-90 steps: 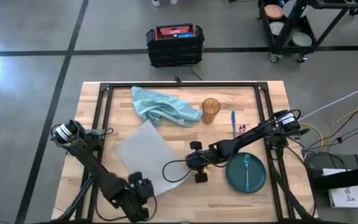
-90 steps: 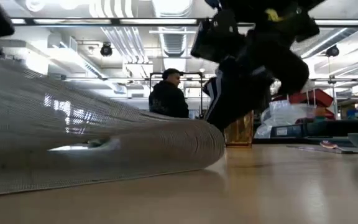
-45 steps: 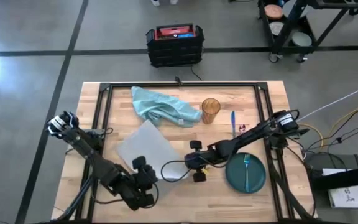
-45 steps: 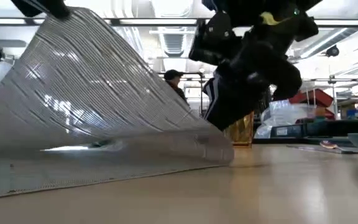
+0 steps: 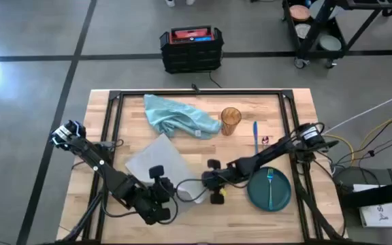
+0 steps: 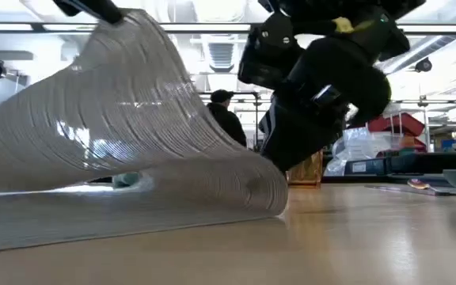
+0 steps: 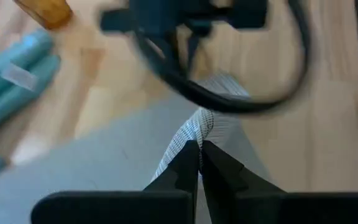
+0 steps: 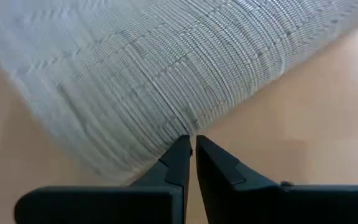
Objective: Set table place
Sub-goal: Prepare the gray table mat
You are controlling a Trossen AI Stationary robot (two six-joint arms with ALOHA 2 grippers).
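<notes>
High view shows the grey placemat (image 5: 156,158) lying askew near the table's (image 5: 298,109) middle. Left gripper (image 7: 199,151) pinches its lifted near corner; right gripper (image 8: 190,146) is clamped on the neighbouring edge beside the green plate (image 5: 258,189), so the mat billows.

Left hand (image 5: 160,192), pinching the placemat (image 5: 156,158) corner, now nearer the right hand (image 5: 208,188), mat edge raised higher.

You get bright, even ceiling light. In the low view, tube lamps (image 6: 212,28) glare at twelve o'clock, and the table (image 6: 347,237) gleams softly at five. Both wrist views are blurred, worst toward twelve o'clock; shadows stay faint.
</notes>
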